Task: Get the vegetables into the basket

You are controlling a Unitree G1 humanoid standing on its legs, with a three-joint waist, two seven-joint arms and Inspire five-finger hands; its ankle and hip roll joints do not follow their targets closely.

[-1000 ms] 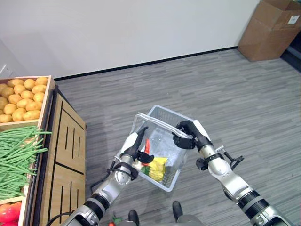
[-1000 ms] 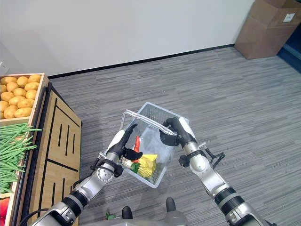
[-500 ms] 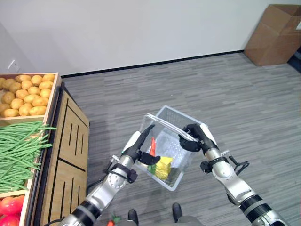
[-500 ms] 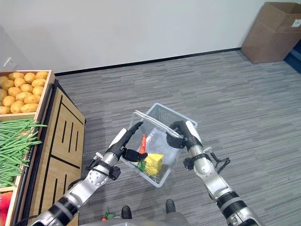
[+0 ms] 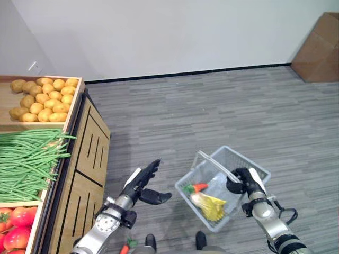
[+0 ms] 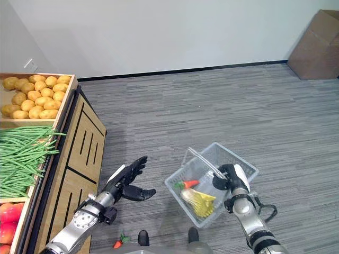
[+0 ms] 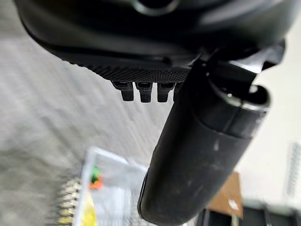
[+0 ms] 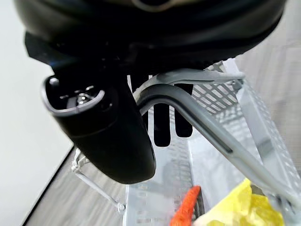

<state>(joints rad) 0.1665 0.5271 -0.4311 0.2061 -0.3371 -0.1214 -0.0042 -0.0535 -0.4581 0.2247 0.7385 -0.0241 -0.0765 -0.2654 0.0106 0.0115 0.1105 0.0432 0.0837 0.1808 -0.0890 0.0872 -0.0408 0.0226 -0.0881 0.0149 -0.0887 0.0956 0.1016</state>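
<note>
Beside the basket now—left hand withdrawn, fingers spread, empty—right hand still curled round its handle, carrot inside.

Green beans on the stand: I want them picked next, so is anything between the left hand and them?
Nothing visible. The open left hand hangs over bare floor beside the wooden stand; the green beans lie uncovered on top.

Even, bright indoor light, soft shadows on the grey floor; in the left wrist view the basket blurs.
</note>
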